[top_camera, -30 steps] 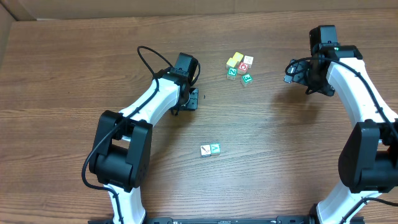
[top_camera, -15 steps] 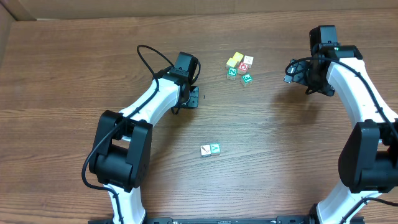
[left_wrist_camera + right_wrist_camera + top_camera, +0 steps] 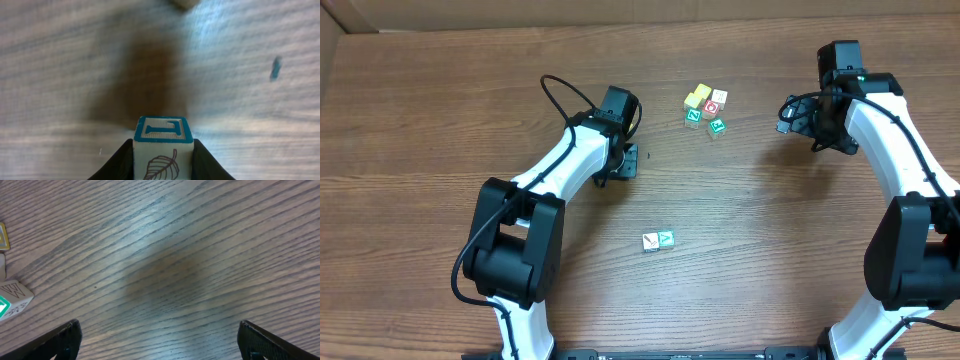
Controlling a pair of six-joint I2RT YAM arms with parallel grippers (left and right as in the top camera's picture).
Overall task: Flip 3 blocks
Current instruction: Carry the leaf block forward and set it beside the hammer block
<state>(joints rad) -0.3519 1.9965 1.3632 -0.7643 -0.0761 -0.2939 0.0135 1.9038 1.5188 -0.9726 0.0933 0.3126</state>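
My left gripper (image 3: 163,161) is shut on a small block (image 3: 163,131) that has a teal-framed letter face and a white face with a leaf drawing. Its black fingers (image 3: 121,162) press on both sides of the block. In the overhead view the left gripper (image 3: 626,158) points down at the table and hides this block. Two more blocks lie side by side at mid-table, one white (image 3: 651,241) and one teal-green (image 3: 666,238). My right gripper (image 3: 160,340) is open over bare wood, to the right of the far group of cubes (image 3: 705,108).
The far group holds yellow cubes (image 3: 698,96), a red-faced cube (image 3: 711,107) and green-faced ones (image 3: 717,126). A white lettered cube (image 3: 15,292) shows at the left edge of the right wrist view. A cardboard wall (image 3: 620,12) runs along the far edge of the table.
The left gripper's jaws have narrowed onto the block. Neither arm has visibly moved, and the right gripper stays as it was.
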